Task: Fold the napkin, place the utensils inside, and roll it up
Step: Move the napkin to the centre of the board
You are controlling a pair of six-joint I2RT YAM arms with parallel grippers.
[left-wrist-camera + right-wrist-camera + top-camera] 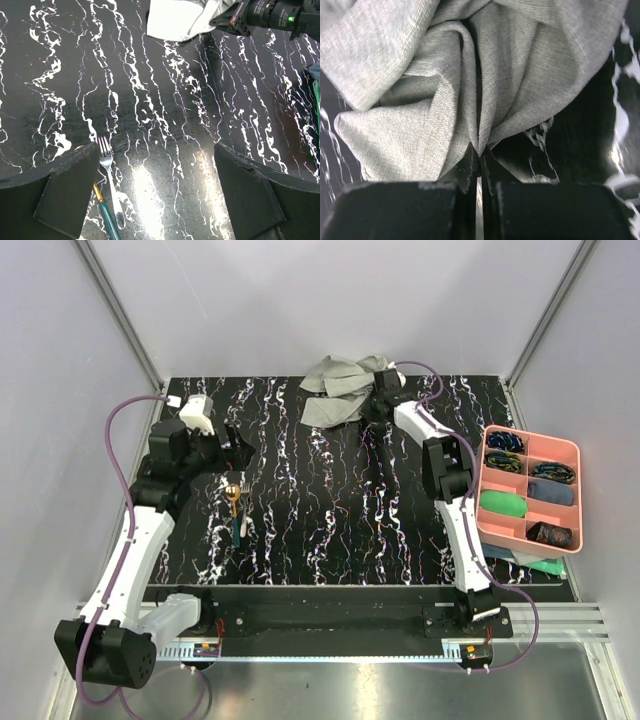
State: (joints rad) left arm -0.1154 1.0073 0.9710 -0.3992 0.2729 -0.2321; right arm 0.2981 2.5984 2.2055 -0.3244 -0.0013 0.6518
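The light grey napkin [335,390] lies crumpled at the far middle of the black marbled table. My right gripper [375,400] is shut on a fold of it; in the right wrist view the cloth [420,100] is pinched between the closed fingertips of the right gripper [480,154]. The fork [243,508] and the gold spoon [232,492] lie side by side at the left. My left gripper [235,445] hovers open just beyond them. In the left wrist view the fork [107,165] lies by the left finger of the left gripper [155,165], and the spoon's bowl is hidden behind that finger.
A pink compartment tray [578,490] with rolled cloths stands at the right edge of the table. Dark green and teal folded cloths [530,560] lie under its near end. The right arm [270,12] shows at the top right of the left wrist view.
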